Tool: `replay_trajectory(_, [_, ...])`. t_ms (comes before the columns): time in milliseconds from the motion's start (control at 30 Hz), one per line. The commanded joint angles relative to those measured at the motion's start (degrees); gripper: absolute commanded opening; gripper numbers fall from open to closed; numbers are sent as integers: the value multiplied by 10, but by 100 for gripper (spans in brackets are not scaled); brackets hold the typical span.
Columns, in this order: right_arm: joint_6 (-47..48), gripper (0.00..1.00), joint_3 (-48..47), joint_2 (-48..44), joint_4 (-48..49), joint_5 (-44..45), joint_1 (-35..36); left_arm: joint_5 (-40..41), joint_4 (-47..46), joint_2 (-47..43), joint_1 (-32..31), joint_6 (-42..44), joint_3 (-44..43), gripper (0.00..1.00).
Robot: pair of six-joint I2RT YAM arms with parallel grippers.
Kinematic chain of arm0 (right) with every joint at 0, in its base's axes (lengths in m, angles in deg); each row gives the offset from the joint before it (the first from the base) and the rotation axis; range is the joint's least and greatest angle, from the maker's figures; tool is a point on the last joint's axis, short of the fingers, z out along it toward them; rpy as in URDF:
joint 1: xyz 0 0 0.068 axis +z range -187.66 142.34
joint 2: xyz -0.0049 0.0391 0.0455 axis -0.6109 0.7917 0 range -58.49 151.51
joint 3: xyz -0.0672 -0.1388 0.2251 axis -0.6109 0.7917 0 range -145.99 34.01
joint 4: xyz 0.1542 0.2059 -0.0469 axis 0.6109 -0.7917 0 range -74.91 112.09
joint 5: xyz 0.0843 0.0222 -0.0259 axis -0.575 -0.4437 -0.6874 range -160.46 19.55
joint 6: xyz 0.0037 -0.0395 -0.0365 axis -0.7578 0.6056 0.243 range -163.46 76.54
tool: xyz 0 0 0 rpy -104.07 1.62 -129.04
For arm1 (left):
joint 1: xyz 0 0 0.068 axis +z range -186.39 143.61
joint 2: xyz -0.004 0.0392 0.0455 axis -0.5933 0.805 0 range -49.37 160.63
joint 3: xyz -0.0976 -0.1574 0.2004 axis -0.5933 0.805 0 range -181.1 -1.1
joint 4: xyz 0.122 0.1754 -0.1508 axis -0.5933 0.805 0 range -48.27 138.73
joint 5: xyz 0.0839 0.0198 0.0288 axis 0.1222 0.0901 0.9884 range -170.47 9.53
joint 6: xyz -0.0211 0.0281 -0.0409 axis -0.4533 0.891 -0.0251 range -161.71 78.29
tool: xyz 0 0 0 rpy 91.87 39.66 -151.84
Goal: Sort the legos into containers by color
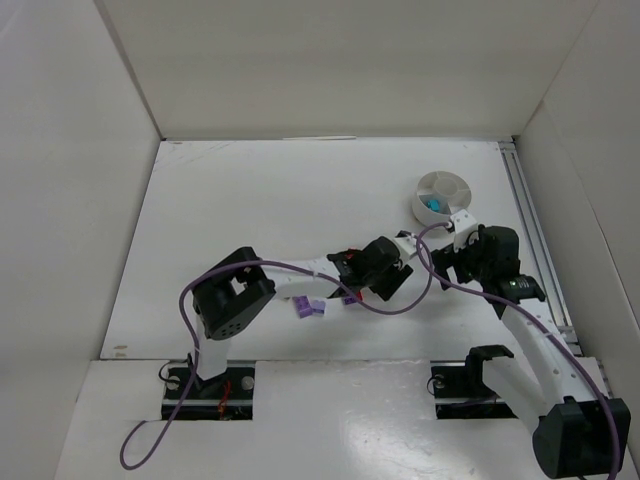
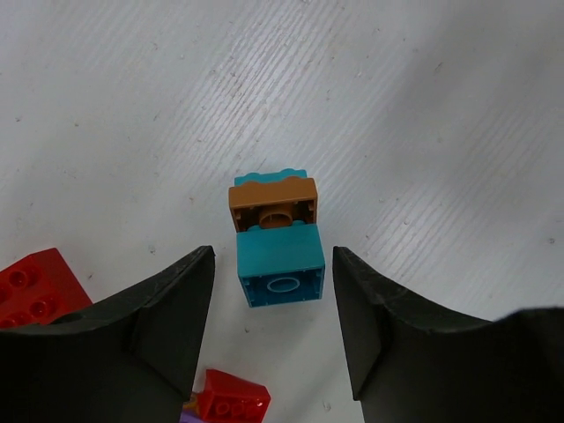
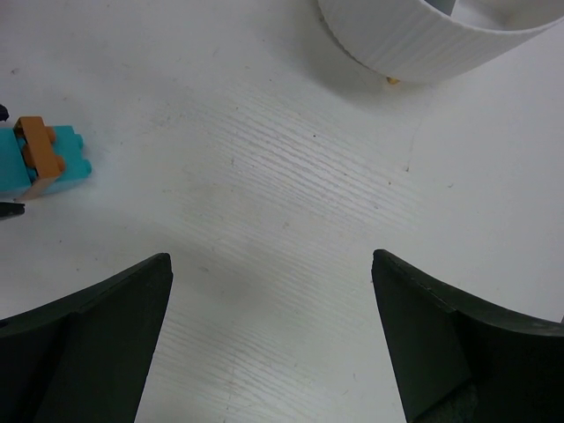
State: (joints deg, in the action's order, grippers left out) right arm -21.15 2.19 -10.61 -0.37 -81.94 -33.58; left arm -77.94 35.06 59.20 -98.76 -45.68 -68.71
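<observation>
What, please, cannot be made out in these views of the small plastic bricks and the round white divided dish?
Top view: the left gripper and the teal plastic brick between its fingers hide under the left arm.
Left wrist view: the red plastic brick is cut by the left edge and a finger; the purple plastic piece barely shows.
Right wrist view: the round white dish is cut by the top edge; contents unseen.

Visible are two teal bricks, an orange brick, red brick and white dish.

Three stacked legos lie inside the left pincer, the dish ahead of the right pincer.
</observation>
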Motion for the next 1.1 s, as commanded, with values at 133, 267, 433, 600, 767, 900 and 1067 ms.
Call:
replay_trajectory(133, [2,99,-4,-14,-1,2,-3,-12,-8,13,0,11,-27,29])
replay_trajectory(267, [2,99,2,-19,-1,-21,-3,-30,-8,-15,0,11,-17,19])
replay_trajectory(433, [71,99,23,-33,59,-184,-3,-149,-50,-105,40,56,35,12])
replay_trajectory(600, [107,99,43,-68,135,-420,-3,-378,-84,-201,119,136,121,10])
replay_trajectory(767, [94,99,49,-89,177,-503,7,-467,-74,-270,132,229,166,10])
replay_trajectory(900, [80,97,48,-95,200,-522,54,-512,-85,-317,132,258,183,10])
replay_trajectory(1067, [64,91,20,-82,200,-487,108,-527,-64,-340,132,273,176,10])
